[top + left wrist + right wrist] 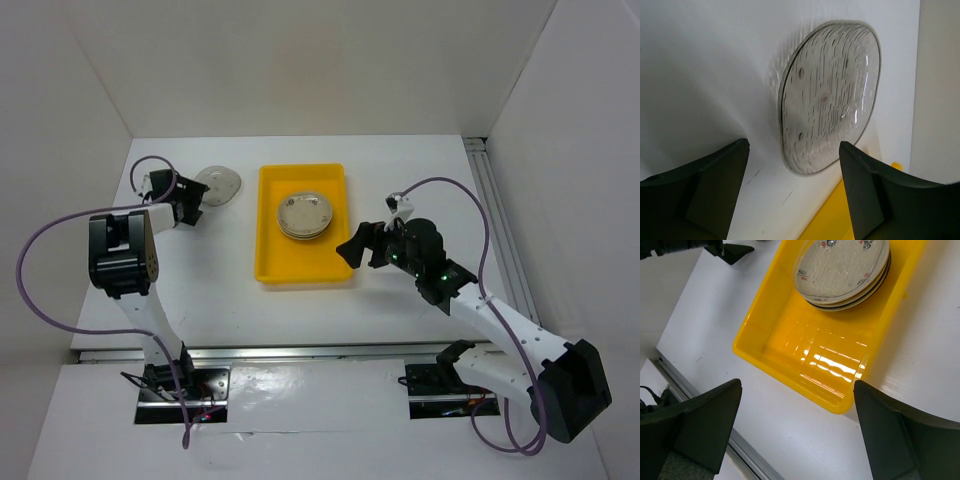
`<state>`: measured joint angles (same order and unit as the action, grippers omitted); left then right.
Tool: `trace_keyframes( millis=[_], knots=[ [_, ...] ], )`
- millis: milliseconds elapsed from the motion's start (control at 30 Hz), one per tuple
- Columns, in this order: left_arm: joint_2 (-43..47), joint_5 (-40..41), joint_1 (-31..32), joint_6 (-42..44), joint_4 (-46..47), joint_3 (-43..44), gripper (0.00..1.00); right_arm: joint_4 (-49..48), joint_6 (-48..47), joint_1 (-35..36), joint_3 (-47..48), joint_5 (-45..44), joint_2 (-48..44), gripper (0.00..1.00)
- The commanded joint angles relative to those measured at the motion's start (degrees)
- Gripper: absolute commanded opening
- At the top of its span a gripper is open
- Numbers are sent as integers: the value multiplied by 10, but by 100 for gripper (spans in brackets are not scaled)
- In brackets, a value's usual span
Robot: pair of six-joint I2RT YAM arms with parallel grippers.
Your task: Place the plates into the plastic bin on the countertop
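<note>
A clear textured plate [218, 185] [827, 97] lies flat on the white countertop [200, 280], left of the yellow plastic bin [300, 274]. My left gripper [188, 203] [792, 165] hovers just short of the plate's near edge. It is open, with countertop and part of the bin in view between its fingers [720, 185]. A stack of plates [305, 214] [845, 267] sits in the bin's far half, a cream speckled one on top. My right gripper [355, 250] [797, 400] is open and empty beside the bin's near right corner.
White walls close in the countertop on the left, back and right. A metal rail [300, 352] runs along the near edge. The bin's near half [790, 335] holds nothing. A corner of the bin [840, 220] shows close beside my left gripper's right finger.
</note>
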<state>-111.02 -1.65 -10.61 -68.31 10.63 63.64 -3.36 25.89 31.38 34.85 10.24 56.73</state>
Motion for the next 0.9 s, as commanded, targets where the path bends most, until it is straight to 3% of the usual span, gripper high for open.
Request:
trace_keyframes(
  millis=[0, 67, 233, 333, 400, 500, 600, 733, 867],
  knots=[
    [-52, 16, -9, 1, -89, 27, 84, -10, 2, 4, -1, -5, -1, 100],
    [-52, 21, -9, -4, -111, 33, 74, -4, 2, 10, 6, -5, -1, 100],
    [-104, 21, -9, 6, -170, 105, 61, 10, 2, 10, 34, -5, -1, 100],
    [-125, 14, -9, 6, -202, 135, 42, 26, -4, 10, 39, -5, -7, 100],
    [-133, 9, -9, 6, -209, 141, 41, 33, -4, 10, 39, -10, -21, 100],
    [-138, 2, -20, 6, -217, 155, 26, 48, -4, 10, 39, -15, -33, 100],
    [-144, -19, -26, 6, -230, 175, 2, 70, -9, 10, 39, -27, -50, 100],
    [-112, -40, -47, 11, -230, 180, 0, 99, -15, 10, 39, -46, -77, 100],
    [1, -63, -47, 35, -196, 146, 0, 121, -15, 10, 34, -57, -94, 100]
  ],
)
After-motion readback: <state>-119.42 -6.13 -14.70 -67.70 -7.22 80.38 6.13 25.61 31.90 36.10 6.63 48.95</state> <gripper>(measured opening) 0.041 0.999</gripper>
